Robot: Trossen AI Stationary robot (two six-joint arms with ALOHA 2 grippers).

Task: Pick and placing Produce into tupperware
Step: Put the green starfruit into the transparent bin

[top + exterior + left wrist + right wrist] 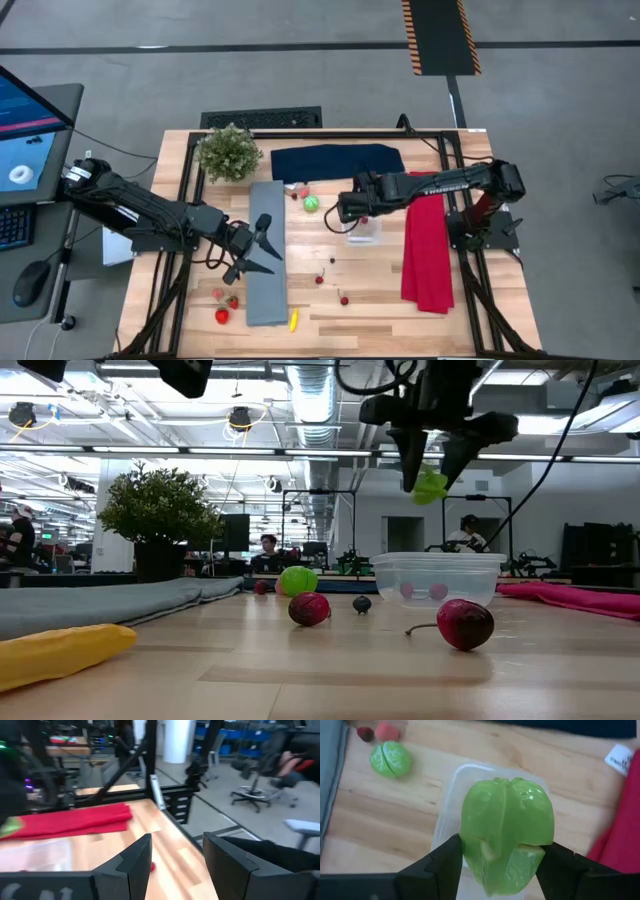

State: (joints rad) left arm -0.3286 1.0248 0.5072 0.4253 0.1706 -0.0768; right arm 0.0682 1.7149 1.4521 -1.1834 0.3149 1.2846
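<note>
My right gripper hangs over the clear tupperware, shut on a lime-green, pepper-like piece of produce. In the low view that piece is well above the tub. A round green piece lies left of the tub. Two dark red cherries rest nearer the front edge. Red strawberry pieces and a yellow piece lie at the front left. My left gripper is open and level over the grey cloth, holding nothing. My right gripper pinches the lime-green piece by its two opposite sides between the two fingers. The fingers come steeply from above, pointing down. The piece is lifted clear, right over the tupperware's open top, and sticks out below the fingertips.
A bushy potted plant stands at the far left, with a navy cloth beside it along the far edge. A red cloth lies right of the tub. A monitor and mouse sit off the table's left side.
</note>
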